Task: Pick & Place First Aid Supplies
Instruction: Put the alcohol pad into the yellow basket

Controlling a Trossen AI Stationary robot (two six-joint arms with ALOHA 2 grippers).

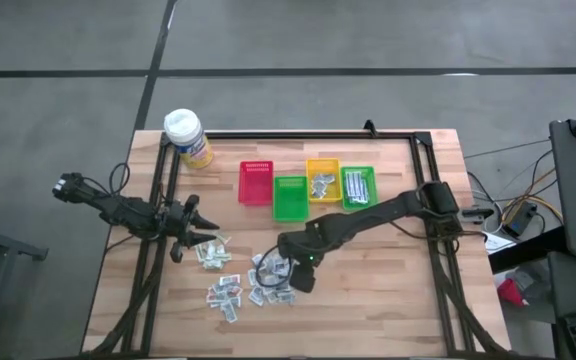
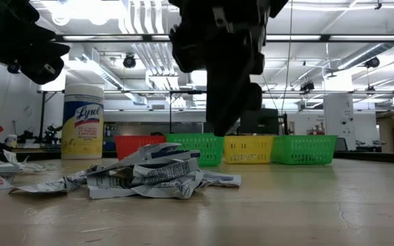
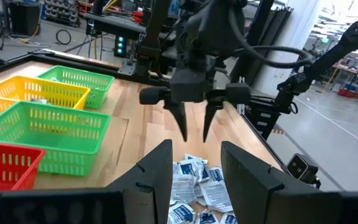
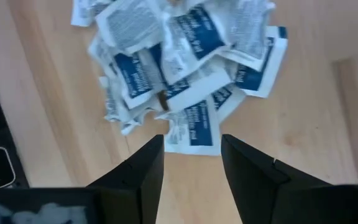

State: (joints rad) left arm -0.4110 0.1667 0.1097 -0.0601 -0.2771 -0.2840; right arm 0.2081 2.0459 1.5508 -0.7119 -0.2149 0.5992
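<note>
The first aid supplies, small white packets with blue print, lie in loose heaps on the wooden table: one heap under my right arm, another nearer the front, and a few packets by my left gripper. My right gripper points steeply down over the main heap, open, with its fingertips a little above the packets and nothing between them. At the table's left, my left gripper is held level and open, with nothing in it.
At the back of the table stands a row of small bins: red, green, yellow and green; the last two hold some packets. A yellow wipes canister stands at the far left corner. Bare wood lies right of the heap.
</note>
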